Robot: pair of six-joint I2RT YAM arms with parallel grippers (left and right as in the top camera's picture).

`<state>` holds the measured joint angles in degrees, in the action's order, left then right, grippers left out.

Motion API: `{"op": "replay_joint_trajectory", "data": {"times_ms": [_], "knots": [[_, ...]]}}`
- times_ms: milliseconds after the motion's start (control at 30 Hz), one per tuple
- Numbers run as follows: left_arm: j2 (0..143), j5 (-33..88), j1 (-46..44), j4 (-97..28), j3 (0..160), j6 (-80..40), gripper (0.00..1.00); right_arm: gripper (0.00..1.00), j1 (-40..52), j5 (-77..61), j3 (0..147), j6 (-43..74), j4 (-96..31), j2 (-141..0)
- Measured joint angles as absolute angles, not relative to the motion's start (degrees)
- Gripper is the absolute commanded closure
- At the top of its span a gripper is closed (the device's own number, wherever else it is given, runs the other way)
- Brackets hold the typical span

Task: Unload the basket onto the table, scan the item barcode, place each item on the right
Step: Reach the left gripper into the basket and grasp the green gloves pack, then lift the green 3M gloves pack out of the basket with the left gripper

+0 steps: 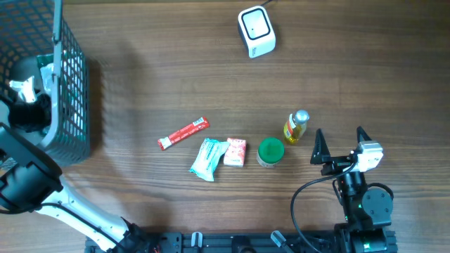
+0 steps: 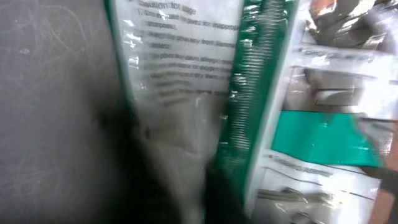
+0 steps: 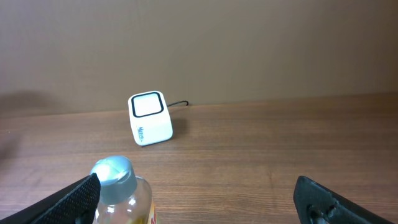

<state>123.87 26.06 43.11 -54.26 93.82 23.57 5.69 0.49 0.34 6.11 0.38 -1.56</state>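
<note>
We find the left gripper lowered inside the wire basket at the left edge of the table. Its jaws are closed on a green-and-white packet, whose film creases toward the dark pinch at the bottom of the left wrist view. The packet's printed text is blurred, and we cannot locate a barcode. The right gripper stands fully open and holds nothing, just beside a small yellow bottle. The white barcode scanner sits at the far edge, well apart from the basket. A green-lidded jar, a pink packet, a pale blue packet and a red stick lie mid-table.
</note>
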Motion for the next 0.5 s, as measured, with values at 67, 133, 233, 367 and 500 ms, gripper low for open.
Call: {"op": "replay_joint_trajectory", "data": {"times_ms": [67, 133, 233, 367, 500], "knots": [[123.9, 26.1, 42.8, -54.3, 93.8, 23.5, 0.96, 0.00, 5.7, 0.5, 0.3, 6.1, 0.4, -1.6], [123.9, 26.1, 42.7, -54.4, 93.8, 23.5, 0.96, 0.00, 5.7, 0.5, 0.3, 6.1, 0.4, -1.6], [123.9, 26.3, 42.9, -54.5, 93.8, 21.8, 0.96, 0.00, 5.7, 0.5, 0.3, 6.1, 0.4, -1.6], [121.2, 26.3, 43.7, -55.1, 94.2, 17.5, 0.96, 0.00, 5.7, 0.5, 0.3, 6.1, 0.4, -1.6], [112.2, 26.2, 44.5, -53.4, 94.7, 13.7, 0.96, 0.00, 5.7, 0.5, 0.3, 6.1, 0.4, -1.6]]}}
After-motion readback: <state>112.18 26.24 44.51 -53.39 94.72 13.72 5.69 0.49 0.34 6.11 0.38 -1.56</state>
